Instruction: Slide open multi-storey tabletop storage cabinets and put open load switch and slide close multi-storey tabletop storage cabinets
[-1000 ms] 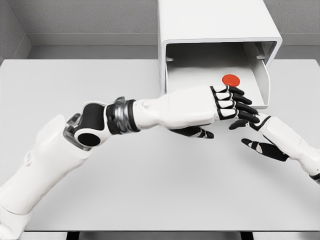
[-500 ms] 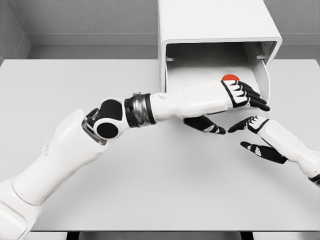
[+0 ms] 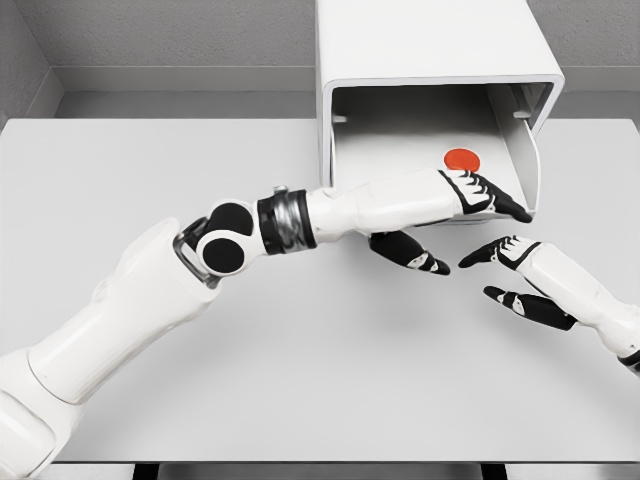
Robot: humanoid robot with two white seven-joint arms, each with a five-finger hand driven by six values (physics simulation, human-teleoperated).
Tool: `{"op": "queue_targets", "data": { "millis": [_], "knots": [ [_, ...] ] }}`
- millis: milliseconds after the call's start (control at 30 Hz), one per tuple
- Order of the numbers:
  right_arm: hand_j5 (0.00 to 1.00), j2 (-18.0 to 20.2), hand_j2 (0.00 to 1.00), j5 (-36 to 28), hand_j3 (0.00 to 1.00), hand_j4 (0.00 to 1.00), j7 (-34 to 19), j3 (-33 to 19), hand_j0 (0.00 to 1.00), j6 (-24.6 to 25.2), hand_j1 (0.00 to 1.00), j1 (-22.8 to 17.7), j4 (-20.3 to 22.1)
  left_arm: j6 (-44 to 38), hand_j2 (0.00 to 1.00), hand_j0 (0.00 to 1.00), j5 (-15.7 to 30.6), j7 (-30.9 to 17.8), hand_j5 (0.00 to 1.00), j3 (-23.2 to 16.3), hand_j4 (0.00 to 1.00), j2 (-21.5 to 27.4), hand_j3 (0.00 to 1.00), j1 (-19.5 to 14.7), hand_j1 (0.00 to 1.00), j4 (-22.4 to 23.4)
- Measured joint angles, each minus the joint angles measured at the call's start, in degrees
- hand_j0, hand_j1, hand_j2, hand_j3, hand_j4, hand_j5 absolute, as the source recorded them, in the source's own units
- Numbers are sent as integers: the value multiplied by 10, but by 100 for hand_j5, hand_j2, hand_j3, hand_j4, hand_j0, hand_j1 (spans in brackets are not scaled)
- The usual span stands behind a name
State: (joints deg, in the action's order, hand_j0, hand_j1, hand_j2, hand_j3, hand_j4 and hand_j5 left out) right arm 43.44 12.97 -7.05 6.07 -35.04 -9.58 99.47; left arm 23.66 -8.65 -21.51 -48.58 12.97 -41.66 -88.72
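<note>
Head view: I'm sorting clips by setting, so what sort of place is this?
Probably a simulated lab workbench, not a lived-in room: a bare white table, plain grey walls, and a single white storage cabinet with its drawer slid open, holding a red-topped item.

head camera, looking down, table [image 3: 150,160] near

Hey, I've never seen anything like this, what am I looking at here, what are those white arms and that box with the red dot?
This is a simulator's render, seen from a camera on a humanoid robot's head. The left hand reaches across to the pulled-out drawer of a white tabletop cabinet, fingers flat at its front edge. A red round part, apparently the switch, lies inside the drawer. The right hand hovers open over the white table, holding nothing. Neither hand grips anything.
</note>
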Motion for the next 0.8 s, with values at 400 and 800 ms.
{"op": "queue_targets", "data": {
  "millis": [400, 800],
  "knots": [
    [68, 4, 68, 0, 68, 68, 1, -1, 68, 0, 68, -1, -25, 1, 90, 90, 13, 1, 90, 10, 90, 5, 90, -23, 90, 36],
    [68, 5, 68, -1, 68, 68, 1, -1, 68, 0, 68, 0, -29, 4, 90, 90, 8, 1, 90, 23, 90, 6, 90, -24, 90, 32]
  ]
}}
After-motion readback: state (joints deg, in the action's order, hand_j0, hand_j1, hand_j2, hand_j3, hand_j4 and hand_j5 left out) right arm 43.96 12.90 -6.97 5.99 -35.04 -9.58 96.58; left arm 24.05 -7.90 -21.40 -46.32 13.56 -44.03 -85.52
